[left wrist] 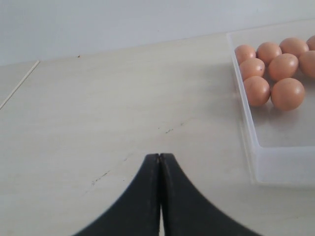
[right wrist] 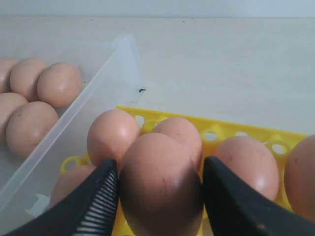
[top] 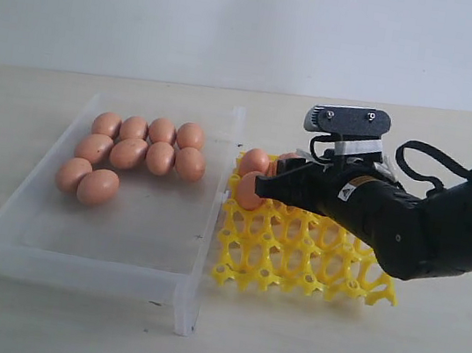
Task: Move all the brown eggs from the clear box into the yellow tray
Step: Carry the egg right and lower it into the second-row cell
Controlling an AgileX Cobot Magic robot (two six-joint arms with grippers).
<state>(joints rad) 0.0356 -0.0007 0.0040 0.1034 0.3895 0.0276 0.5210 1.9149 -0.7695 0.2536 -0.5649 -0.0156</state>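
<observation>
A brown egg (right wrist: 160, 184) is gripped by the right pincer (right wrist: 161, 167), long axis along the fingers, just above the yellow tray (top: 304, 258) at its box-side edge. Ten brown eggs (top: 128, 153) lie in the clear box (top: 102, 241). The left pincer (left wrist: 160, 164) is closed and empty.

Soft, even light fills all three views, and colours look pale. Shadows are faint: a weak one edges the clear box (top: 80, 270) at 6 o'clock in the exterior view. In the right wrist view the nearest brown egg (right wrist: 160, 182) is shaded and slightly blurred. The left gripper (left wrist: 159, 160) reads as featureless black.
</observation>
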